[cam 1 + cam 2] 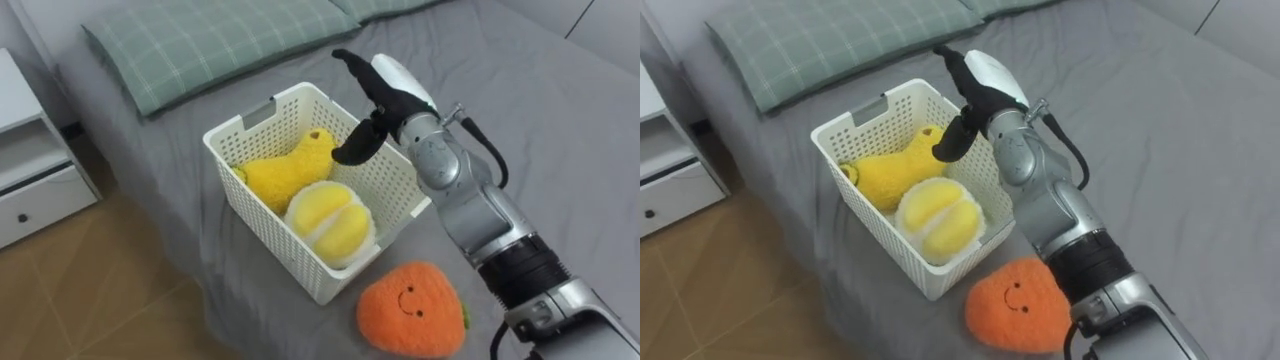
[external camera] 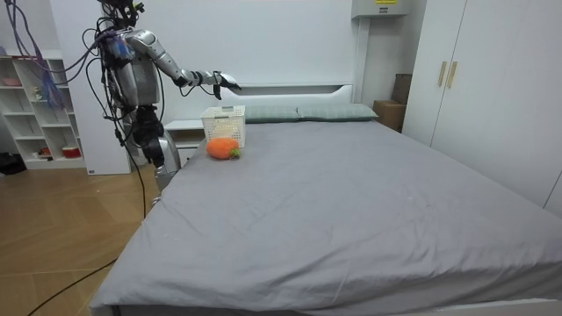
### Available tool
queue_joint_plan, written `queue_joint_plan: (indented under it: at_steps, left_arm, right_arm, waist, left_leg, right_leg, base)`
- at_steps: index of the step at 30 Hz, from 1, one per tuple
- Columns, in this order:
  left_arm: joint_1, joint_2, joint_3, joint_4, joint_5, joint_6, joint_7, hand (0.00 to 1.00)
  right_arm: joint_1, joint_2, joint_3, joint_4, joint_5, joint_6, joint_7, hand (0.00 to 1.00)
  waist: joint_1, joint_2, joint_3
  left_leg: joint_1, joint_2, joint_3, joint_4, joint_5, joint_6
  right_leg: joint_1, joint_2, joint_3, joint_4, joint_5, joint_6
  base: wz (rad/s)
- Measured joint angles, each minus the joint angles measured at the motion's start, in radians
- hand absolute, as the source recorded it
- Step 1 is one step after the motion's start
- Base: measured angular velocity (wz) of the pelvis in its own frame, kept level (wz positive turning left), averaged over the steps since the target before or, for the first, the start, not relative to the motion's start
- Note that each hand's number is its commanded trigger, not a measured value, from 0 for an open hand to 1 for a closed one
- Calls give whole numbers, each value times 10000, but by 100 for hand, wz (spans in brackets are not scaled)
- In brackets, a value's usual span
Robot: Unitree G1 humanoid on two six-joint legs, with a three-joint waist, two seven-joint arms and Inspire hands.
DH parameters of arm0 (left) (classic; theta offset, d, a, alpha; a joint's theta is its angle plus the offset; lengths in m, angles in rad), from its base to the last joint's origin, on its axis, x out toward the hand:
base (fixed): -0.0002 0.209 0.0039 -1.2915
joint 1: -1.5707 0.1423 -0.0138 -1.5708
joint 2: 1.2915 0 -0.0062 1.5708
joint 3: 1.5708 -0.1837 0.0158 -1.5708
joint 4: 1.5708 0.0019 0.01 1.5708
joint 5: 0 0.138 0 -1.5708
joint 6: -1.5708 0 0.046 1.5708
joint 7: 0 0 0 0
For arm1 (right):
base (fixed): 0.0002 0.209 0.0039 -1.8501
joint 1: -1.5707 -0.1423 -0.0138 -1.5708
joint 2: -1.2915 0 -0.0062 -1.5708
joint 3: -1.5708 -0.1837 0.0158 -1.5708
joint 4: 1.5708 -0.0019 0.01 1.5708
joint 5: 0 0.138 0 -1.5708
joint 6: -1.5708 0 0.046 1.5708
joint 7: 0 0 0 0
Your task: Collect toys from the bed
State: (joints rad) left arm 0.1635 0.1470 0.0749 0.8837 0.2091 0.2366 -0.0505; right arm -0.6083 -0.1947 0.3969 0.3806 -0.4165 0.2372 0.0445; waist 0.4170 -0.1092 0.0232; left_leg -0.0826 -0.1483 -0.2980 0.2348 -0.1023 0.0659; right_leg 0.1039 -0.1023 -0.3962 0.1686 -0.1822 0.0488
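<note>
A white slatted basket (image 1: 250, 115) stands on the grey bed (image 1: 560, 130) near its edge. Inside it lie a yellow pear-shaped plush (image 1: 285, 172) and a round yellow plush (image 1: 330, 222). An orange plush with a smiling face (image 1: 412, 308) rests on the bedcover just outside the basket's near corner. My right hand (image 1: 378, 98) hovers over the basket's far rim, open, fingers relaxed and holding nothing. In the room view I stand at the bedside by the head end, right arm stretched over the basket (image 2: 224, 118), beside the orange plush (image 2: 221, 147).
A green checked pillow (image 1: 220, 40) lies beyond the basket. A white nightstand (image 1: 30, 170) stands beside the bed over wooden floor. In the room view a white shelf unit (image 2: 35, 105) is behind me and wardrobes (image 2: 474, 79) line the far side.
</note>
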Motion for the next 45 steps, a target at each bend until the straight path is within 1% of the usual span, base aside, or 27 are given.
queue_joint_plan:
  at_steps: [2,5,8,10,13,14,15,16,17,18,19,20,21,22,23,24,25,26,27,29,31,33,35,37,39,43,45]
  left_arm:
    - [-18,3,4,0,0,-33,0,0]
    - [-22,-9,0,0,-2,-36,-6,0]
    - [-10,-4,3,2,-2,-36,-15,0]
    - [50,-6,3,1,-2,-36,-14,0]
    - [185,-16,1,1,1,-36,1,0]
    - [278,-11,2,25,0,-37,3,0]
    - [368,-12,3,104,0,-37,11,0]
    - [424,-11,3,131,-1,-37,15,0]
    - [556,-9,8,132,3,-33,16,0]
    - [615,-12,6,132,6,-33,16,0]
    - [635,-12,6,137,5,-34,16,0]
    - [655,-14,10,153,1,-34,16,0]
    - [693,-16,22,163,1,-54,17,0]
    - [713,-16,26,169,0,-62,18,0]
    - [735,-16,25,186,3,-64,24,0]
    - [739,-41,22,190,2,-81,40,0]
    - [749,-64,22,195,2,-94,43,0]
    - [752,-137,22,206,-2,-139,52,0]
    - [789,-172,22,219,-11,-194,52,0]
    - [848,-147,28,246,-3,-236,57,0]
    - [931,-135,42,265,4,-262,58,0]
    - [930,-185,93,259,-1,-434,58,0]
    - [933,-205,95,259,-24,-519,58,0]
    - [916,-208,92,302,-134,-610,64,0]
    - [884,-212,76,425,-203,-675,135,0]
    - [991,-235,70,427,-195,-691,152,0]
    - [1070,-252,68,428,-194,-679,152,0]
  right_arm:
    - [0,-29,-21,0,0,-1,-2,0]
    - [3,-58,-99,0,30,-76,-2,0]
    - [52,-60,-286,0,319,-77,-6,0]
    - [51,-64,-327,-3,542,-81,-75,0]
    - [89,-61,-716,-12,1163,-222,-123,0]
    - [145,-61,-909,-11,1501,-294,-152,0]
    - [338,-61,-1122,-17,1851,-388,-243,0]
    - [452,-62,-1191,-43,2004,-402,-317,0]
    - [705,-36,-1336,-149,2290,-411,-422,0]
    - [951,-52,-1531,-257,2588,-434,-473,0]
    - [1055,-52,-1633,-268,2733,-449,-507,0]
    - [1383,-56,-1857,-263,3012,-576,-627,0]
    - [1775,-83,-1939,-261,3196,-677,-822,0]
    - [1946,-91,-1947,-261,3327,-682,-897,0]
    - [2289,-99,-1952,-262,3537,-682,-970,0]
    - [2574,-151,-1978,-263,3782,-681,-975,0]
    - [2710,-159,-2050,-265,3927,-681,-975,0]
    - [2960,-172,-2282,-265,4214,-682,-1001,0]
    - [3156,-196,-2390,-267,4478,-683,-1167,0]
    - [3372,-205,-2457,-266,4653,-689,-1370,0]
    - [3598,-217,-2457,-282,4682,-800,-1532,0]
    - [3924,-214,-2473,-288,4679,-976,-1663,0]
    - [4221,-210,-2453,-227,4684,-1174,-1742,0]
    - [4507,-208,-2419,-59,4683,-1277,-1730,0]
    - [4900,-206,-2419,160,4682,-1291,-1685,0]
    - [5146,-105,-2375,348,4553,-1285,-1464,0]
    - [5146,-19,-2203,343,4535,-1284,-1205,0]
  waist:
    - [4,-2,-3]
    - [-31,-19,-34]
    - [-15,-19,-35]
    - [-23,-31,-81]
    - [-288,-30,-96]
    - [-339,5,-87]
    - [-352,61,-107]
    - [-379,78,-121]
    - [-592,128,-141]
    - [-757,122,-160]
    - [-868,159,-140]
    - [-1012,228,-113]
    - [-1084,259,-132]
    - [-1091,270,-140]
    - [-1181,323,-141]
    - [-1395,383,-120]
    - [-1461,417,-141]
    - [-1646,504,-190]
    - [-1739,585,-214]
    - [-1866,645,-238]
    - [-1996,643,-240]
    - [-2176,644,-237]
    - [-2202,663,-224]
    - [-2255,684,-211]
    - [-2302,716,-190]
    - [-2356,800,-139]
    - [-2396,821,-145]
  left_leg:
    - [64,19,55,-30,-1,1]
    - [118,55,174,-51,-6,8]
    - [243,80,283,-89,-7,13]
    - [264,124,388,-118,-21,27]
    - [283,137,427,-121,-22,28]
    - [359,164,527,-133,-30,38]
    - [462,190,652,-136,-49,62]
    - [519,205,730,-139,-61,74]
    - [544,208,751,-139,-84,86]
    - [547,207,753,-139,-104,89]
    - [559,210,762,-139,-116,91]
    - [599,227,844,-134,-124,102]
    - [635,265,988,-135,-134,115]
    - [668,291,1070,-138,-153,120]
    - [678,332,1191,-140,-199,118]
    - [631,346,1246,-127,-243,112]
    - [578,346,1270,-124,-262,89]
    - [571,363,1358,-132,-264,101]
    - [584,399,1521,-161,-250,155]
    - [660,476,1752,-181,-275,171]
    - [799,519,1884,-311,-280,166]
    - [903,559,1986,-391,-297,150]
    - [943,602,2113,-412,-324,143]
    - [946,632,2169,-435,-370,137]
    - [942,644,2175,-436,-393,130]
    - [942,683,2291,-453,-410,121]
    - [945,720,2378,-459,-428,112]
  right_leg:
    - [0,6,116,1,0,0]
    - [10,16,247,17,2,-3]
    - [93,16,360,32,5,-4]
    - [77,21,391,38,11,-10]
    - [120,34,433,24,20,-9]
    - [156,45,531,19,27,-11]
    - [222,52,655,17,30,-9]
    - [252,53,683,18,31,-8]
    - [286,47,672,18,32,-6]
    - [288,43,677,20,33,-4]
    - [285,43,687,22,36,0]
    - [247,38,728,33,38,1]
    - [235,47,868,54,41,0]
    - [237,55,951,71,48,-3]
    - [233,56,1020,112,54,-3]
    - [160,65,1118,171,54,-3]
    - [115,66,1163,172,54,-3]
    - [18,72,1258,183,87,18]
    - [-22,76,1381,186,97,26]
    - [-29,106,1529,181,112,26]
    - [-2,121,1583,166,116,20]
    - [7,151,1670,157,116,20]
    - [22,177,1758,144,117,19]
    - [19,197,1761,145,119,16]
    - [6,209,1780,143,119,16]
    - [-47,245,1949,138,117,13]
    - [-84,270,2019,141,117,12]
  base:
    - [-9]
    - [-11]
    - [-12]
    - [-13]
    - [-2]
    - [-22]
    - [-28]
    - [-23]
    - [-10]
    - [-4]
    - [-5]
    - [-17]
    - [-28]
    - [-38]
    - [-34]
    - [-25]
    - [-21]
    - [-24]
    - [-31]
    - [-36]
    - [-28]
    - [-16]
    - [-19]
    - [-12]
    - [-2]
    - [-9]
    - [-13]
